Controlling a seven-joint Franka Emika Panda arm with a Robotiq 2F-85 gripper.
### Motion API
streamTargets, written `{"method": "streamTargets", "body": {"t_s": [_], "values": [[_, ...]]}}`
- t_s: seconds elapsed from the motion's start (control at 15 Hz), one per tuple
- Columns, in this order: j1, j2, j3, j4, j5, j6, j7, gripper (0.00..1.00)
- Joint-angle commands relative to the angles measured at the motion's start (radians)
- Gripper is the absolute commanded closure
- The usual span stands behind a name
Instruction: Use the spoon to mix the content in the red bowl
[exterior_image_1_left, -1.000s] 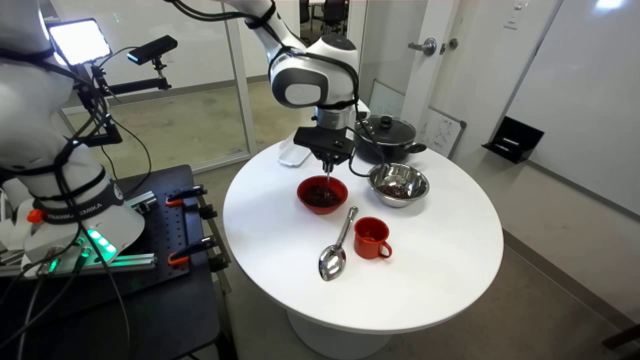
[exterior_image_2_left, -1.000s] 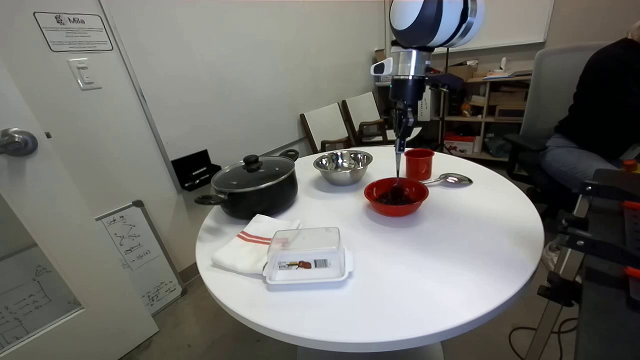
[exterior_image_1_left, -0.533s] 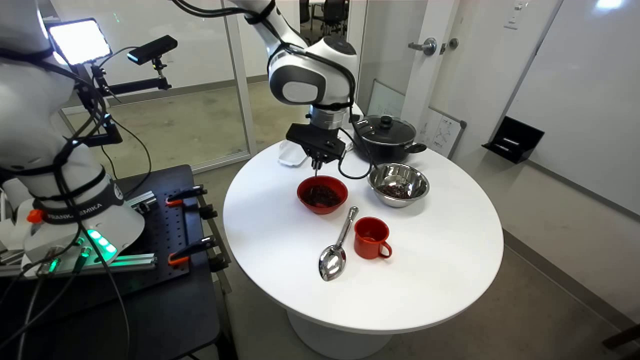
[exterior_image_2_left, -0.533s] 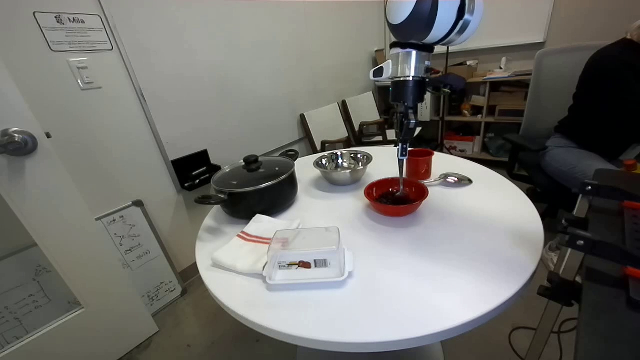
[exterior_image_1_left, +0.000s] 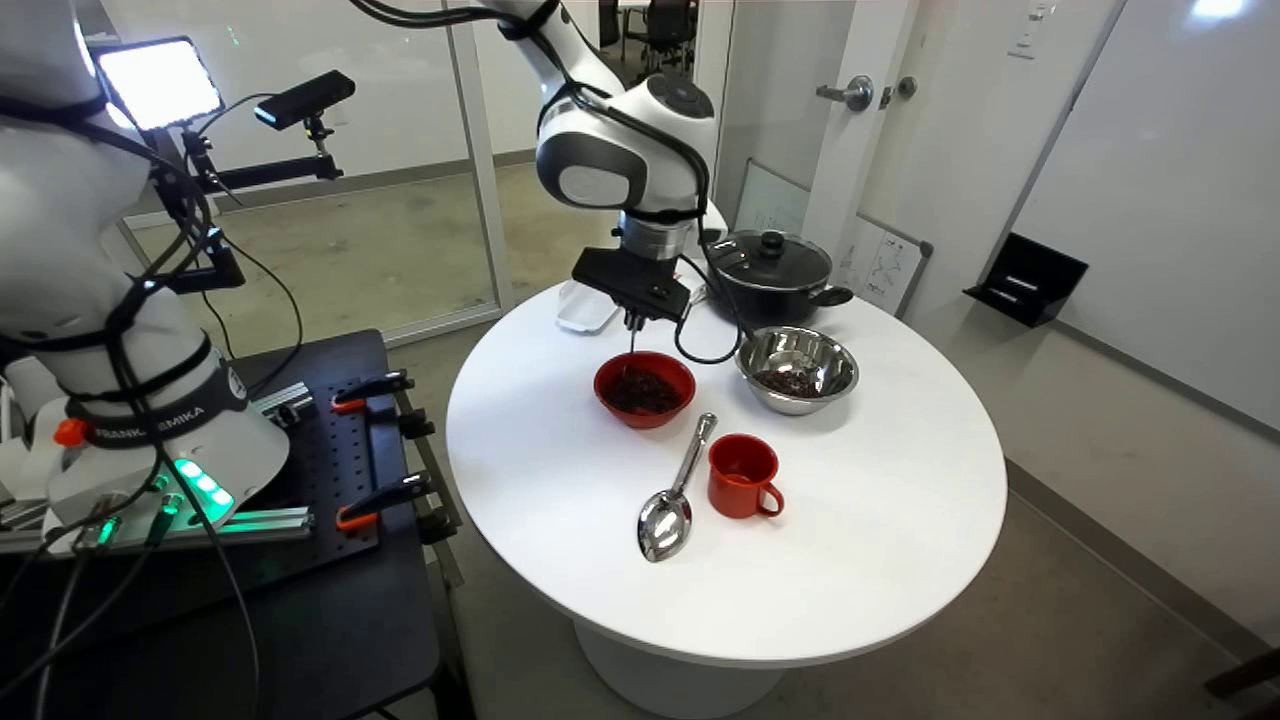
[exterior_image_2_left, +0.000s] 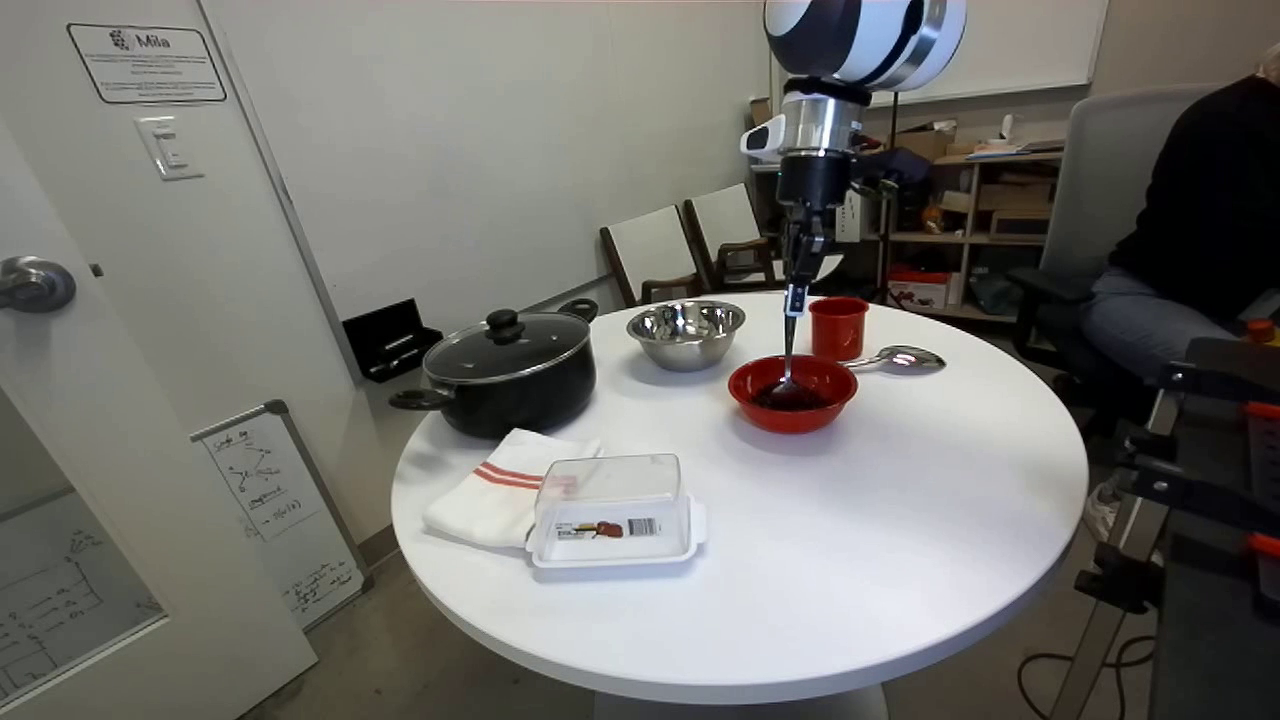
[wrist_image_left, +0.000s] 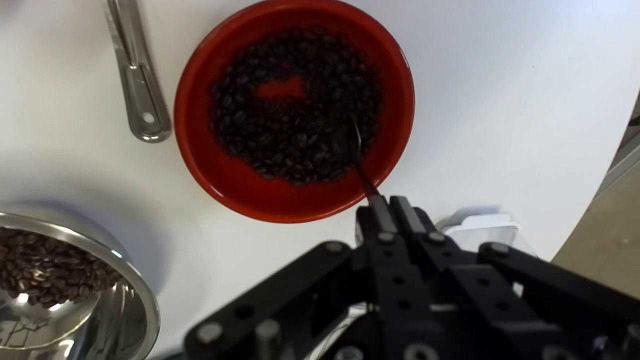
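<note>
Spoon (exterior_image_2_left: 789, 345): thin-handled and silvery in an exterior view, it looked darker in the wrist view, where a bright line edged its partly hidden head.
Spoon position: it stood nearly upright, head down among the beans (wrist_image_left: 270, 140) in the red bowl (wrist_image_left: 280, 202), off centre.
Red bowl: round and glossy, it had a flared wall and small highlights along its rim.
Beans: these were dark, oval and faintly glinting, spread around a bare red patch.
Jaws: they stood narrow, pinched on the spoon's handle above the bowl.
Bench (exterior_image_1_left: 850, 560): its white top bore the red bowl, a red mug (exterior_image_1_left: 735, 494), a second silver spoon (exterior_image_1_left: 664, 522) lying flat and a steel bowl (exterior_image_2_left: 685, 355).
</note>
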Motion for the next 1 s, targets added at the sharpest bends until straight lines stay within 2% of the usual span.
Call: {"method": "streamTargets", "body": {"t_s": [0.0, 0.2, 0.47, 0.93], "values": [[-0.002, 0.002, 0.004, -0.005, 0.034, 0.052, -0.040, 0.99], [-0.006, 0.017, 0.009, -0.004, 0.035, 0.123, -0.043, 0.99], [-0.009, 0.039, 0.005, 0.004, 0.008, 0.161, -0.018, 0.99], [0.041, 0.028, -0.081, -0.011, -0.171, 0.184, 0.130, 0.99]]}}
